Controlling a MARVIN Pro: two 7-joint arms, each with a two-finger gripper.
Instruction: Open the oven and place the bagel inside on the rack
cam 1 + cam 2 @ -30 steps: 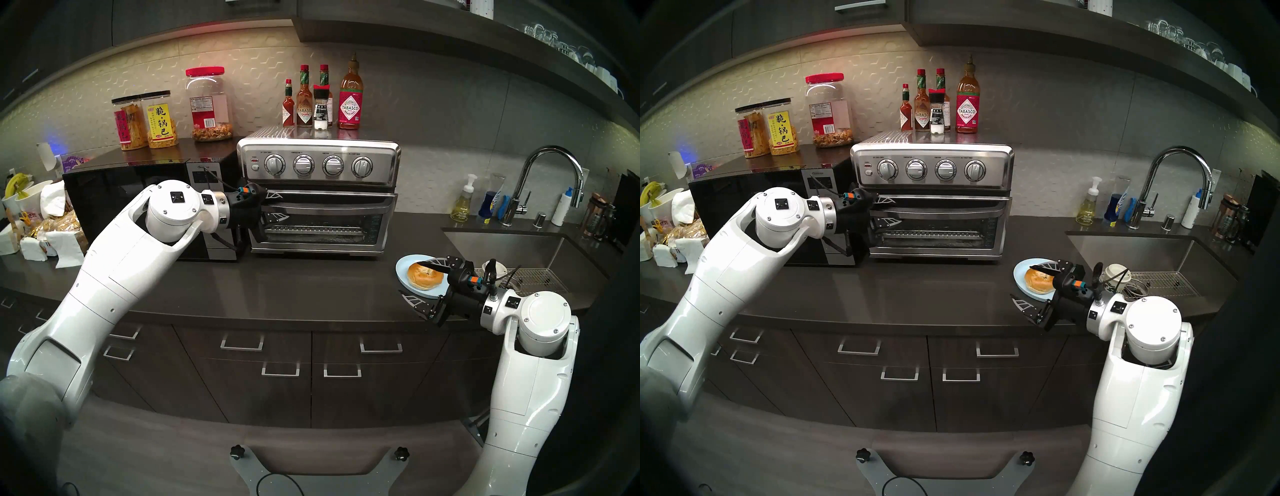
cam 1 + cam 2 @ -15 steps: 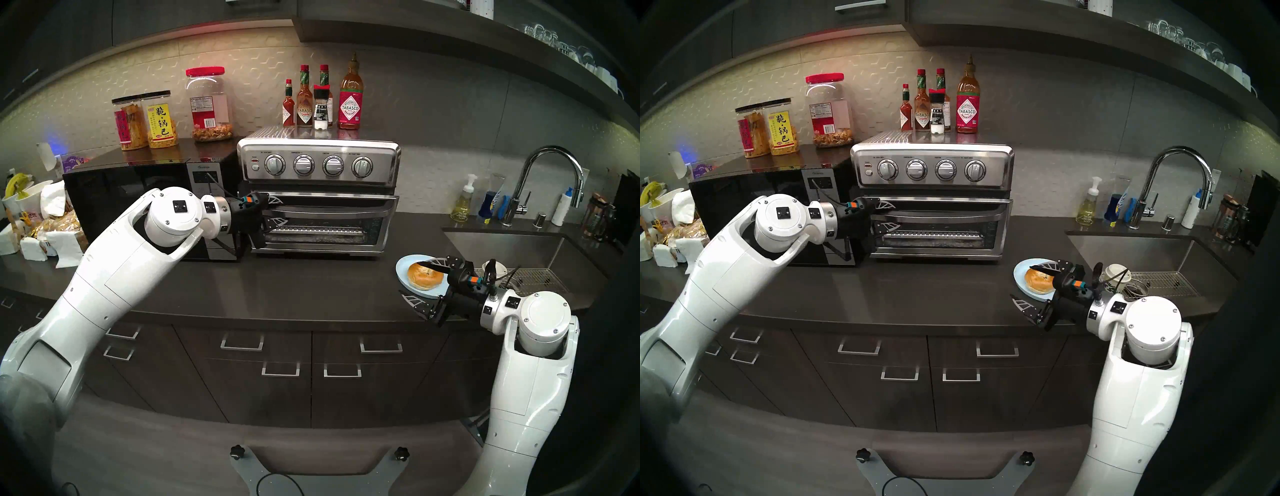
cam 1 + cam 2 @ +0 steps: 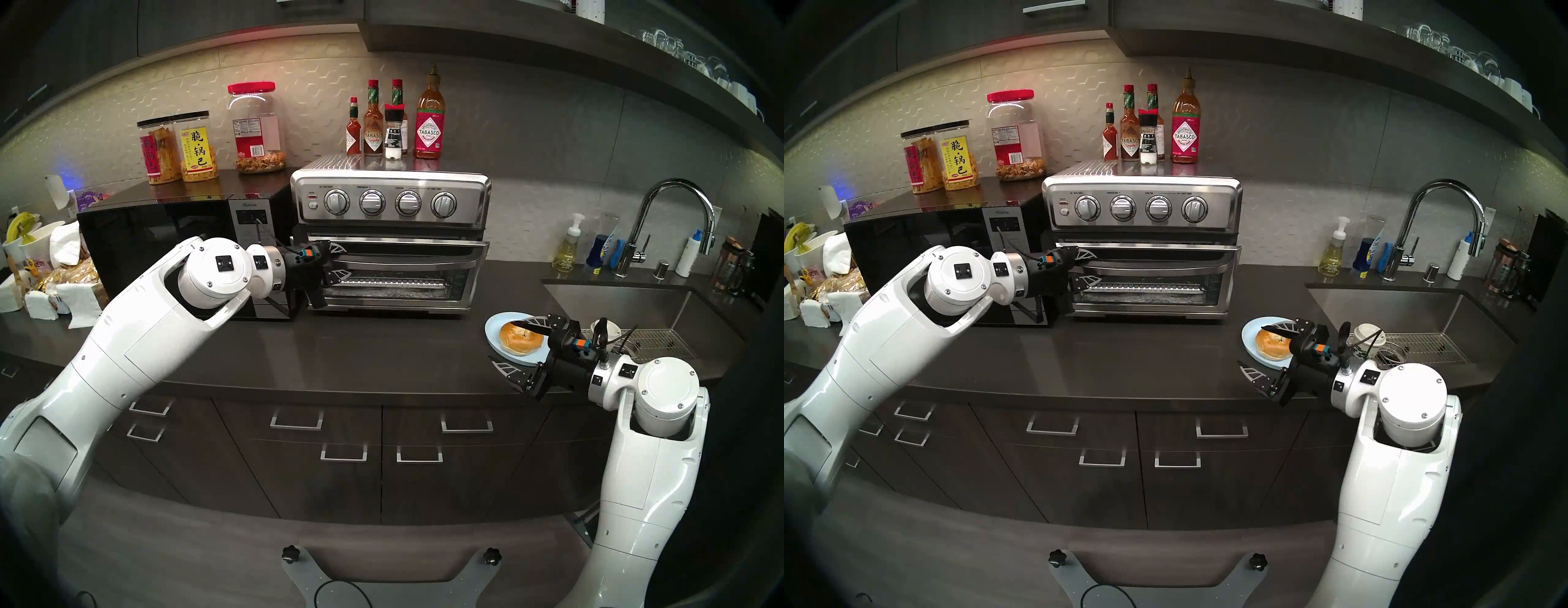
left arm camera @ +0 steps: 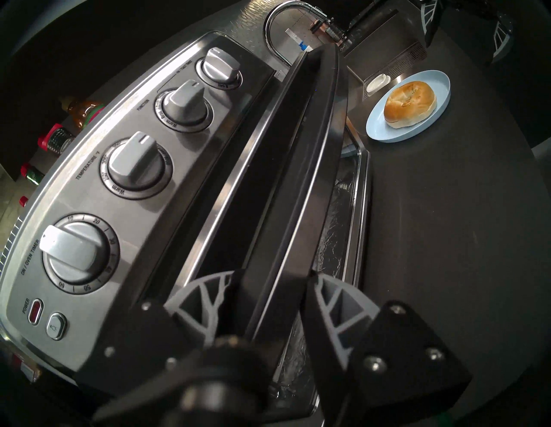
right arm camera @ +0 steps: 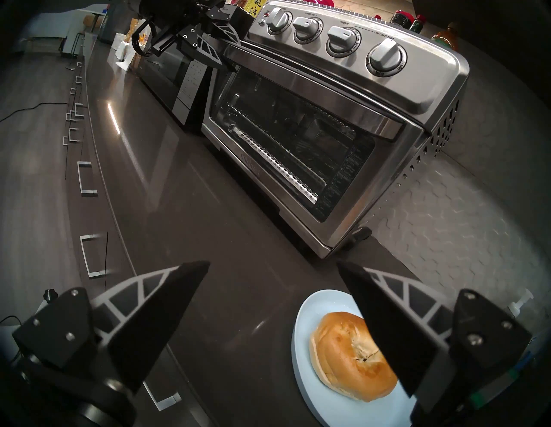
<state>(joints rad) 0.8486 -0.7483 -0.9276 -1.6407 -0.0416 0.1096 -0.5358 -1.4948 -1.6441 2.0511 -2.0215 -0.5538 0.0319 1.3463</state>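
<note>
1. Head view: the boxy brushed-steel toaster oven (image 3: 390, 237) is seen on the dark tabletop (image 3: 360, 348), glass door cracked open at the top. The left end effector (image 3: 339, 261) is clamped on the black door handle bar (image 3: 407, 250).
2. Left wrist view: the handle is pinched between both fingers; door-opening step judged in hand; a downward pull is called for next.
3. Right wrist view: the right end effector (image 5: 272, 322) is spread wide, empty, above the golden-brown bagel (image 5: 348, 354) on the light blue plate (image 5: 304, 369). The silver wire rack (image 5: 277, 167) is seen behind the glass.
</note>
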